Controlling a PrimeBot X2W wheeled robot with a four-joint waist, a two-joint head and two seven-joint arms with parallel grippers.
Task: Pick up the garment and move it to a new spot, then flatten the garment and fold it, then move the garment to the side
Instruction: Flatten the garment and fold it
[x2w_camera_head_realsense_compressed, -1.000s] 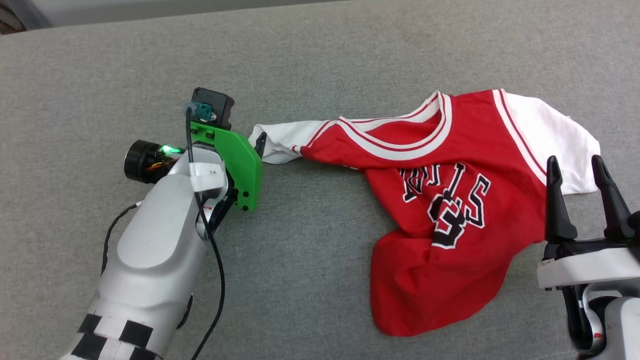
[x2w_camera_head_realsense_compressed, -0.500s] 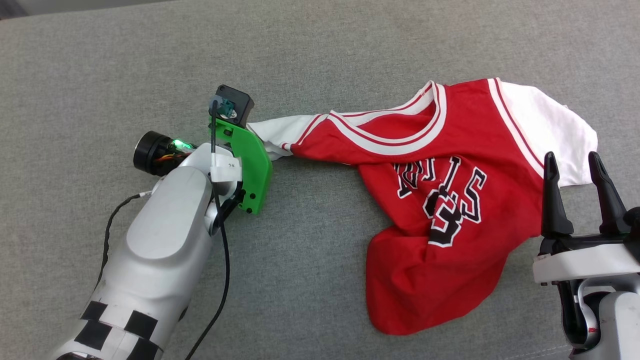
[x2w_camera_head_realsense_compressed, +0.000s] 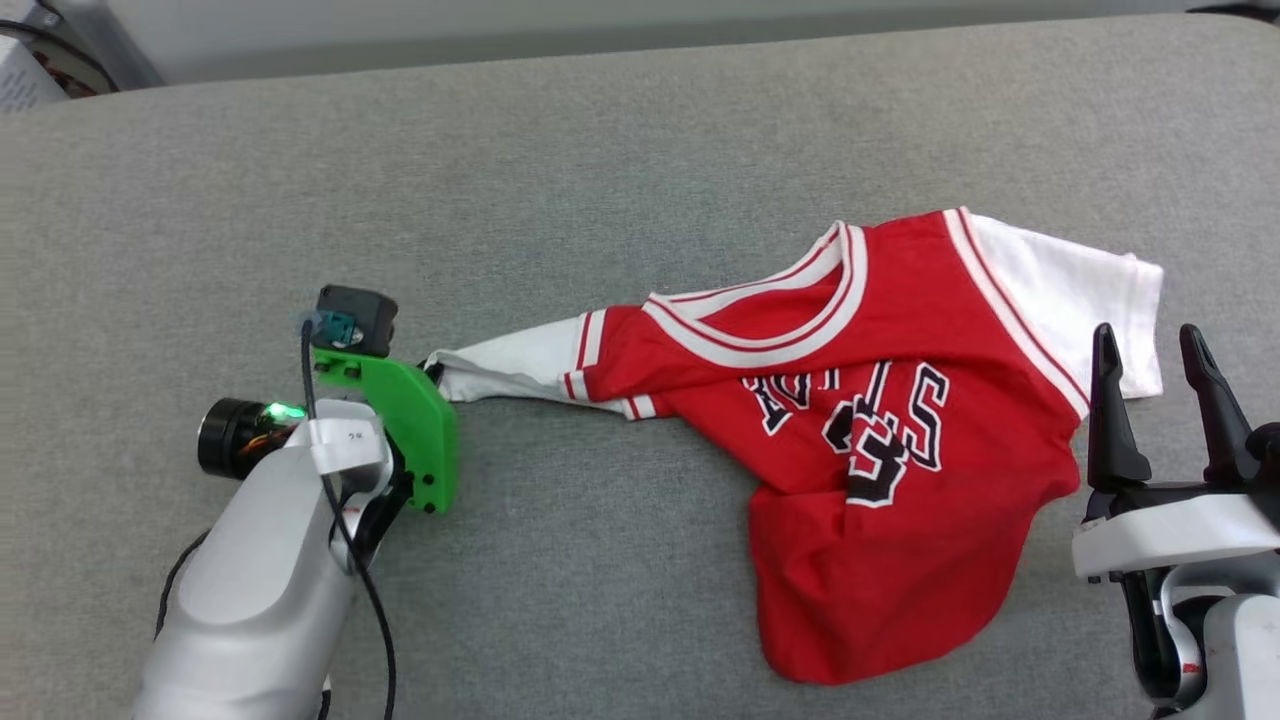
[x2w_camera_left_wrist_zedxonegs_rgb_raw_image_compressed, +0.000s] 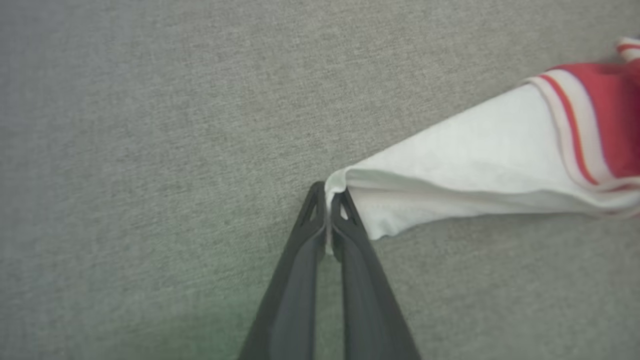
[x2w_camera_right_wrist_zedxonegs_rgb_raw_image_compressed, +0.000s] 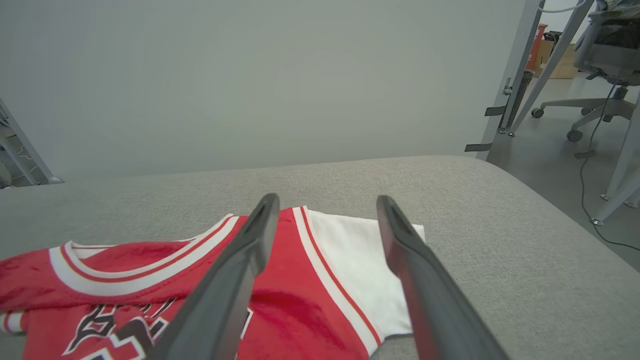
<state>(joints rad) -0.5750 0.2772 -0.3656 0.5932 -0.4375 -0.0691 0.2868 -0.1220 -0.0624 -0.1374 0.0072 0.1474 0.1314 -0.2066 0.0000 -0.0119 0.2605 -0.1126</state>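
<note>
The garment (x2w_camera_head_realsense_compressed: 870, 540) is a red jersey with white sleeves and black chest lettering, lying rumpled on the grey padded surface (x2w_camera_head_realsense_compressed: 620, 150) right of centre. Its left white sleeve (x2w_camera_left_wrist_zedxonegs_rgb_raw_image_compressed: 475, 150) is drawn out into a taut point toward my left gripper (x2w_camera_head_realsense_compressed: 435, 372). In the left wrist view my left gripper (x2w_camera_left_wrist_zedxonegs_rgb_raw_image_compressed: 327, 195) is shut on the very tip of that sleeve. My right gripper (x2w_camera_head_realsense_compressed: 1147, 340) stands open just in front of the other white sleeve (x2w_camera_head_realsense_compressed: 1060, 290), touching nothing. The right wrist view shows its fingers apart above the garment (x2w_camera_right_wrist_zedxonegs_rgb_raw_image_compressed: 300, 310).
The grey surface spreads wide to the left and front of the jersey. Its far edge (x2w_camera_head_realsense_compressed: 600, 55) meets a pale wall. Past the surface's right end stand metal frame legs (x2w_camera_right_wrist_zedxonegs_rgb_raw_image_compressed: 520, 75) and an office chair (x2w_camera_right_wrist_zedxonegs_rgb_raw_image_compressed: 600, 55) on the floor.
My left gripper has shut on the tip of the white sleeve and drawn it out to the left. The head camera has shifted. My right gripper has stayed open.
</note>
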